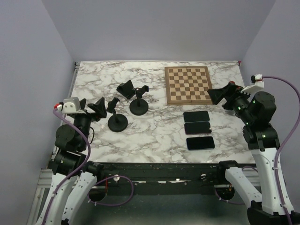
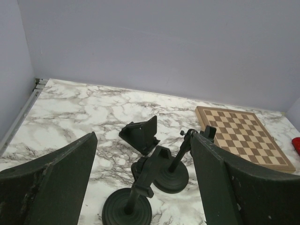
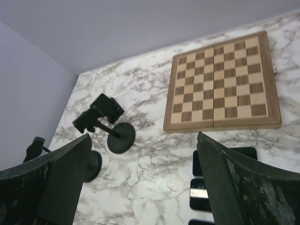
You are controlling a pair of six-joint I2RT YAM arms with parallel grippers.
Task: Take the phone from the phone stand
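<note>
Three dark phones lie flat in a column on the marble table: far, middle, near. Three black phone stands are left of centre: a small wedge stand, a round-base stand and a second round-base stand. No phone sits on any stand. My left gripper is open and empty, just left of the stands, which show in the left wrist view. My right gripper is open and empty, above the table right of the phones.
A wooden chessboard lies at the back right, behind the phones; it also shows in the right wrist view. Grey walls close in the table on three sides. Bare marble lies between the stands and the phones.
</note>
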